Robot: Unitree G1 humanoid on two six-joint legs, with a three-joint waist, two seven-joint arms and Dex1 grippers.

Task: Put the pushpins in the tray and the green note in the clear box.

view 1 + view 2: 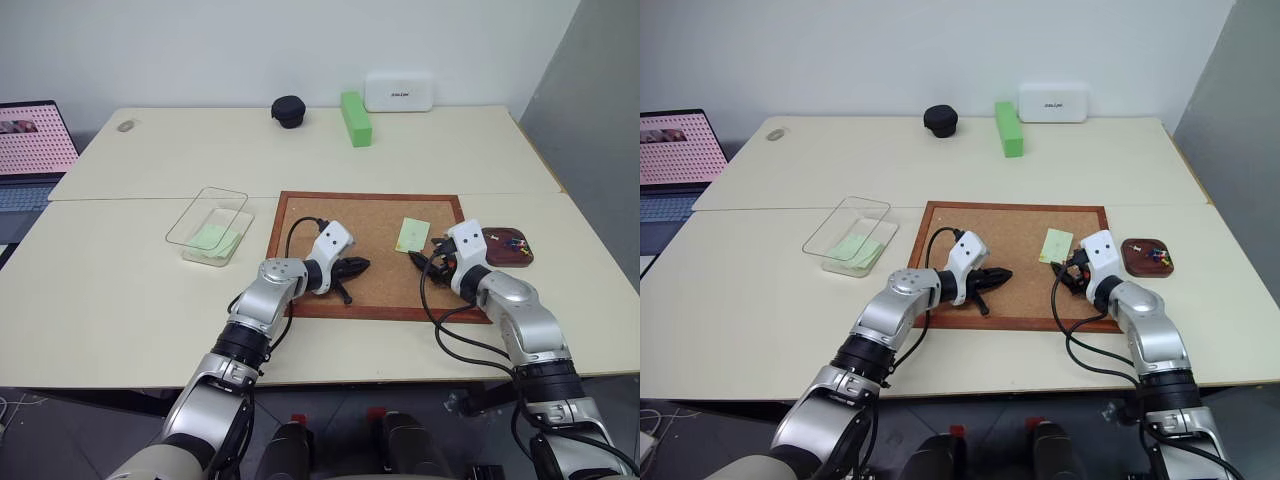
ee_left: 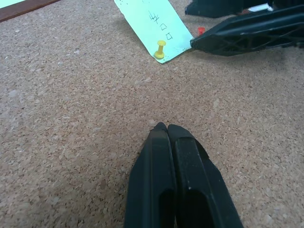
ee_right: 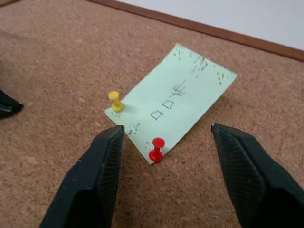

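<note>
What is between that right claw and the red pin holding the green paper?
Nothing visible. The right gripper is open, and the red pushpin stands in the gap just ahead of its fingertips, stuck through the near edge of the green note on the cork board. The yellow pushpin stands off to one side.

A pale green note [image 3: 173, 103] lies flat on the corkboard [image 1: 300, 215], pinned by a yellow pushpin [image 3: 115, 101] and a red pushpin [image 3: 156, 149]. More pins sit in the maroon tray [image 1: 507, 247]; the clear box [image 1: 210, 225] holds green paper.
</note>
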